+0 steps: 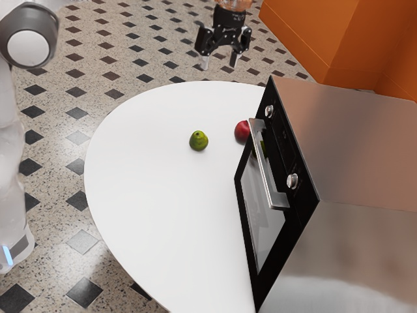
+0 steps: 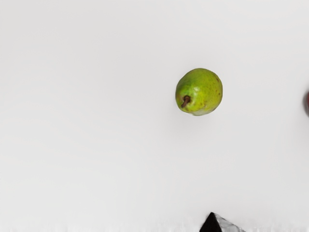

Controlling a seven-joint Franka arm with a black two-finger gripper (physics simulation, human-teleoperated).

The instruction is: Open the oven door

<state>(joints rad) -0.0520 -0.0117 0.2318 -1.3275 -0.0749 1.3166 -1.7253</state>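
Item: round white table [image 1: 140, 195], centre of the exterior view, on a pale speckled floor [image 1: 151, 43] set with dark diamonds. Item: orange panelling [image 1: 309, 39], upper right. Item: white robot arm [image 1: 8, 150], left edge. Item: one green pear [image 1: 199, 141], slightly above centre, on the table before the oven [image 1: 365, 150]. Item: one red apple [image 1: 242, 131], right of the pear, close before the oven front; nearest obstacle to the oven door [image 1: 254, 215].

Item: black two-finger gripper [image 1: 219, 63], top centre, empty, fingers spread wide apart. The oven door lies right of centre, below and to the right of the gripper and well apart from it; shut, its metal handle [image 1: 264, 166] running along its upper part, beside two knobs.

Condition notes: apple partly hidden behind the handle end and oven front in the exterior view, and cut off by the wrist view's frame. Oven cut off by the exterior view's right and lower edges. A dark and grey piece at the wrist view's edge is too cropped to identify.
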